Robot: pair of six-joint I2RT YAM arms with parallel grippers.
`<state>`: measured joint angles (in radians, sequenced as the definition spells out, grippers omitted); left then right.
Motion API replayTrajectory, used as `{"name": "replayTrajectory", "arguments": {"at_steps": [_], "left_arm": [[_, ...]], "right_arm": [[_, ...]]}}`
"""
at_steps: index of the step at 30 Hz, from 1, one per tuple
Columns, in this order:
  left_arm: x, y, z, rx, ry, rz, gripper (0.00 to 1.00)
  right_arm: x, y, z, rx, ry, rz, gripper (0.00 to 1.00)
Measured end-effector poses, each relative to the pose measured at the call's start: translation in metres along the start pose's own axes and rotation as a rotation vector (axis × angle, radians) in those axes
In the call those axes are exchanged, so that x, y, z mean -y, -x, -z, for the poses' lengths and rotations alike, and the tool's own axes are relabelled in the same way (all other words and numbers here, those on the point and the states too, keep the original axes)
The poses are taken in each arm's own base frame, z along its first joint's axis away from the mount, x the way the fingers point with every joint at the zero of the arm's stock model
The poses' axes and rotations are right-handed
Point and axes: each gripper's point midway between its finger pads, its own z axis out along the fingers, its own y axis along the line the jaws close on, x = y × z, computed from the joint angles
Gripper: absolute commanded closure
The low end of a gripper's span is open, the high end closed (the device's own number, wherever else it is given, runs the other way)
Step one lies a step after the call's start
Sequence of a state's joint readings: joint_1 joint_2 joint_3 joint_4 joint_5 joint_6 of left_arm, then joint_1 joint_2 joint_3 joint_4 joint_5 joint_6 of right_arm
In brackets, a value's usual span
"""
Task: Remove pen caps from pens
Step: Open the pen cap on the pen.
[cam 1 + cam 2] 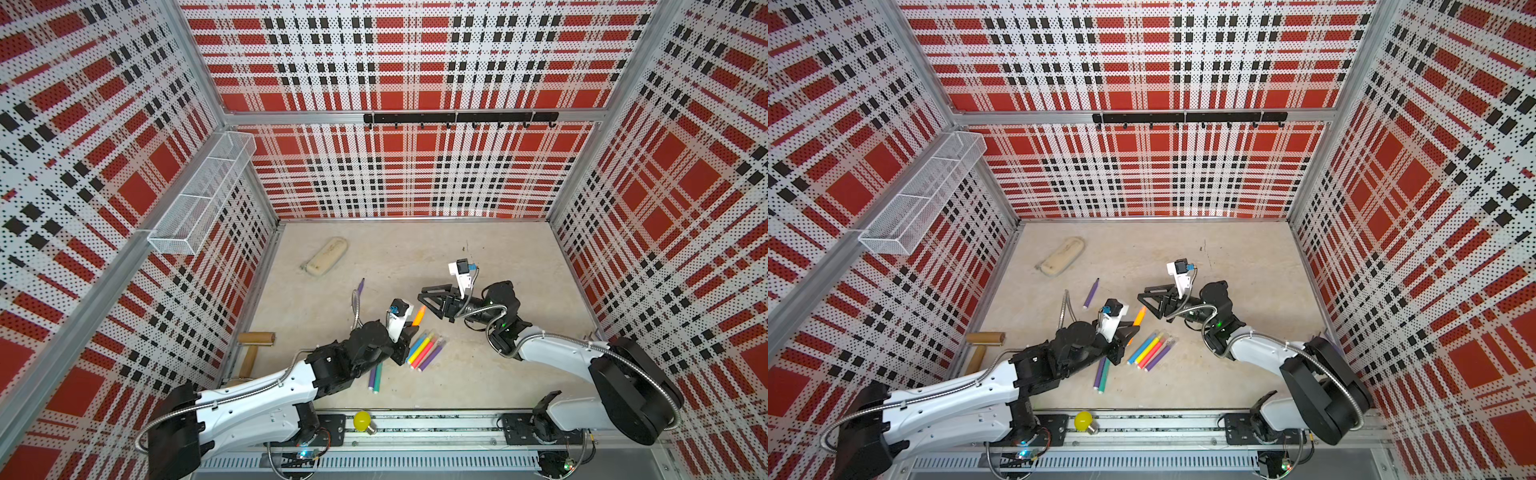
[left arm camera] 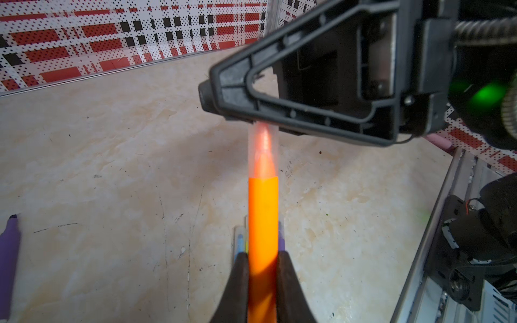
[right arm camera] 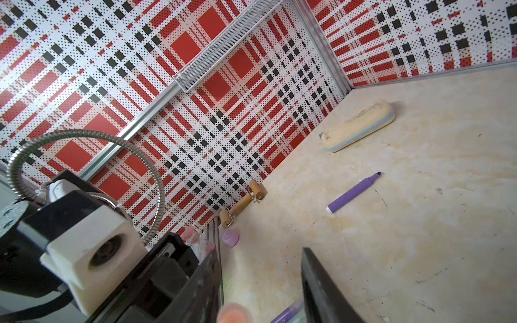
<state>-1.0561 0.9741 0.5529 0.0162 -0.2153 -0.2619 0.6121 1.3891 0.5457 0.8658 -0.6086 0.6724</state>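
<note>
Spreading across both top views, the pale table [image 1: 525, 372] carried a job that looked barely begun. The left gripper [image 2: 263, 256] was clenched on the barrel of the orange pen [image 2: 263, 212], holding it above the table with its capped end pointing toward the other arm. The right gripper [image 3: 259, 251] had its jaws parted on either side of that end, not pressed together on it. Close by the left gripper, a row of four pens [image 1: 420, 348] in blue, yellow, pink and purple lay side by side on the table, their pale far ends suggesting that all four caps were still on. A pair of pens [image 1: 375, 379], purple and teal, lay touching each other with their upper ends hidden under the left arm, so whether those were capped could not be told. One purple pen [image 1: 1091, 293] lay alone farther back, its dark tip bare; it was the only pen clearly finished, and its loose sleeve could not be picked out. The cap [image 2: 263, 151] of the orange pen, a clear sleeve over the tip, was still fully seated. By this count one pen was done, one was in hand, and about six were left.
</note>
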Motion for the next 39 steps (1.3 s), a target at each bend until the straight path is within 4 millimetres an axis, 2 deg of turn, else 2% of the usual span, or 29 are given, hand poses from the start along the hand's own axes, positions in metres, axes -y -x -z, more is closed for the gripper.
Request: {"name": "replayTrajectory", "arguments": {"at_steps": [4, 5, 12, 13, 22, 33, 39], "left_arm": [[-0.001, 0.0, 0.0, 0.001, 0.004, 0.0, 1.0], [-0.001, 0.001, 0.0, 0.003, 0.005, 0.001, 1.0], [-0.003, 0.001, 0.0, 0.007, 0.021, 0.003, 1.0], [-0.003, 0.001, 0.0, 0.008, 0.02, 0.003, 1.0], [-0.001, 0.011, 0.001, 0.052, 0.012, 0.038, 1.0], [-0.005, 0.034, 0.004, 0.187, 0.009, 0.134, 1.0], [-0.006, 0.037, 0.009, 0.221, -0.004, 0.156, 1.0]], "right_arm": [[0.0, 0.0, -0.001, 0.005, 0.006, -0.005, 0.58], [0.0, 0.001, -0.001, 0.006, 0.01, -0.004, 0.61], [-0.007, 0.003, -0.003, 0.016, 0.046, -0.02, 0.98], [-0.01, 0.004, -0.003, 0.021, 0.055, -0.021, 1.0], [-0.013, 0.017, -0.005, 0.081, 0.075, -0.035, 1.0], [-0.026, 0.048, -0.023, 0.093, 0.078, 0.009, 1.0], [-0.029, 0.051, -0.022, 0.072, 0.07, 0.006, 1.0]]}}
